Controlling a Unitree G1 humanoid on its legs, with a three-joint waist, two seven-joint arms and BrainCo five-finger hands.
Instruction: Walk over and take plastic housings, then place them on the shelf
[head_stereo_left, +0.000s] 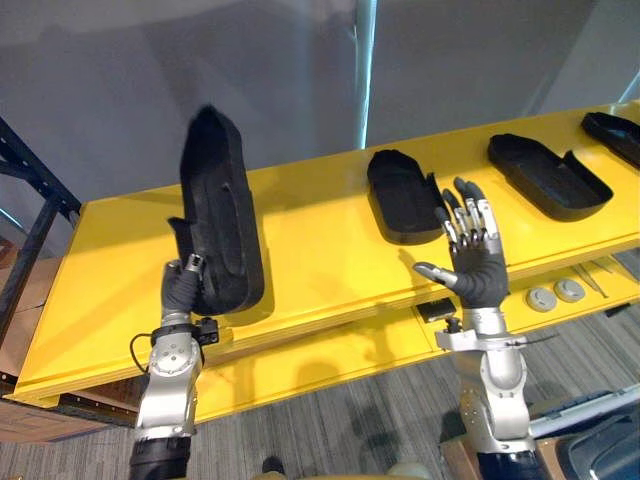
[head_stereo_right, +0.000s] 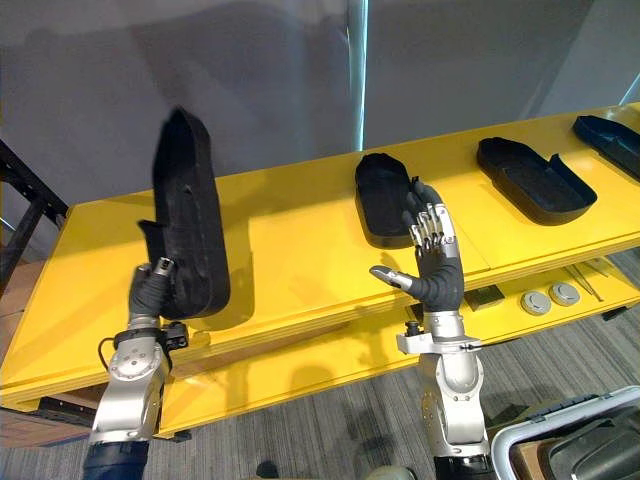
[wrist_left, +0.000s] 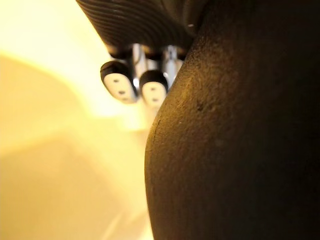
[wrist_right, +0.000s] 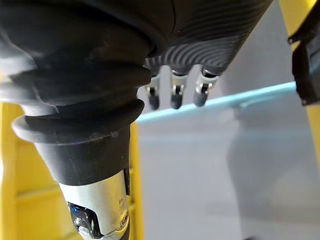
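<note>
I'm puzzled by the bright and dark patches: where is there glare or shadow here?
Left eye view: the housing in the left hand throws a soft shadow onto the yellow shelf. Left wrist view: the shelf glares almost white beside the dark housing.

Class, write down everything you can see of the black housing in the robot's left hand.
The housing is a long, matte black plastic shell with a rounded tip and a recessed channel down its face. It stands nearly upright, its lower end at the yellow shelf; contact there is unclear. The left hand grips its lower edge.
</note>
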